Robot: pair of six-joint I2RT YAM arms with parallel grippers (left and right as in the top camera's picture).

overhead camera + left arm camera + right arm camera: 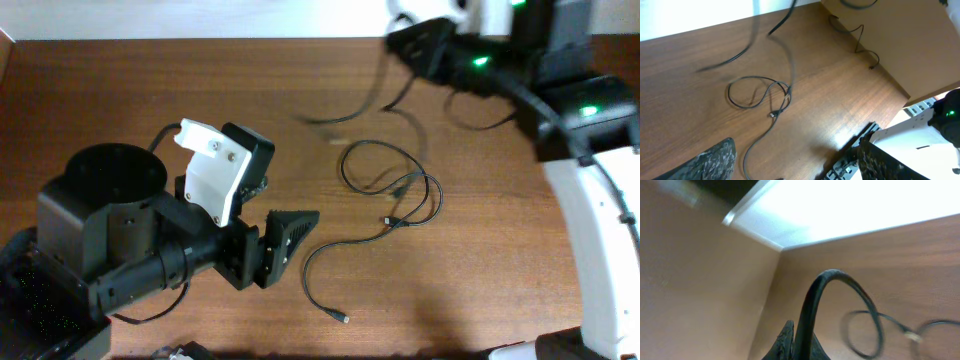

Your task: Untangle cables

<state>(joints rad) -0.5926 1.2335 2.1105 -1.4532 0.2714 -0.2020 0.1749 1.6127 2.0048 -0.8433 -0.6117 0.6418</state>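
Two cords overhead. Thin black looped cable [402, 184] flat on the brown wooden surface [120, 80], right of centre, with one tail running toward the near edge to a small plug. Thin black lifted cable [340, 117] blurred in the air, strung from the right tool [415, 40] at the far right corner down toward the loops. Low on the left, the left tool [272, 205], spread wide on nothing, well apart from both cords, with a white plastic bracket [213, 170] on top.

From the left wrist: mottled black fingers [710, 160] at both bottom corners, wide apart, the looped cable's tail between. Looped cable [771, 114] ahead, lying slack with a pale plug at the crossing. Lifted cable [727, 60] a blurred streak beyond it, off the wood.

From the right wrist: lifted cable [815, 295] arching up thick and close from the bottom edge, pinched by the right tool [796, 352] between dark fingertips [785, 340]. Looped cable [880, 332] below on the surface [920, 250], out of focus. Tan panel [690, 290] to the left, bright white band above.
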